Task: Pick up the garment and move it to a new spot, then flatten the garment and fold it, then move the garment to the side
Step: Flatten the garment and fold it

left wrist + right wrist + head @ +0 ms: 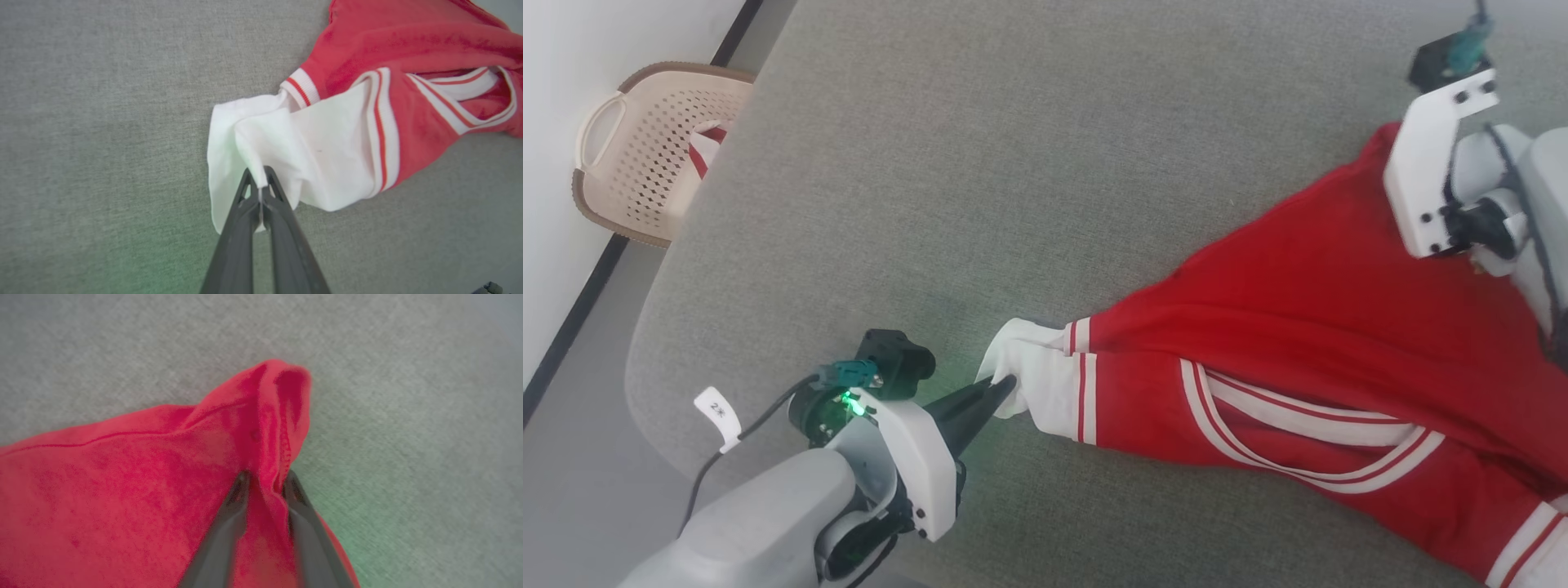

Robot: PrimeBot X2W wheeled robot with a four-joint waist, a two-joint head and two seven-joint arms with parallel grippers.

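Jaws of the left gripper (258,177) pinch the white sleeve (327,155) of the large red jersey garment (1298,327); the right gripper (267,477) straddles a red fold, grip uncertain. Confirm both holds, then lift evenly.

Pale grey forearm (760,514), white wrist brackets (927,478) with black screws, dark jaws, black cable (709,467), green light (849,400)

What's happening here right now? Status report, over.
Left gripper shut on white sleeve of the garment. Right gripper astride a red fold, grip unclear. Garment bunched on grey surface. Beige basket far left, out of the way.
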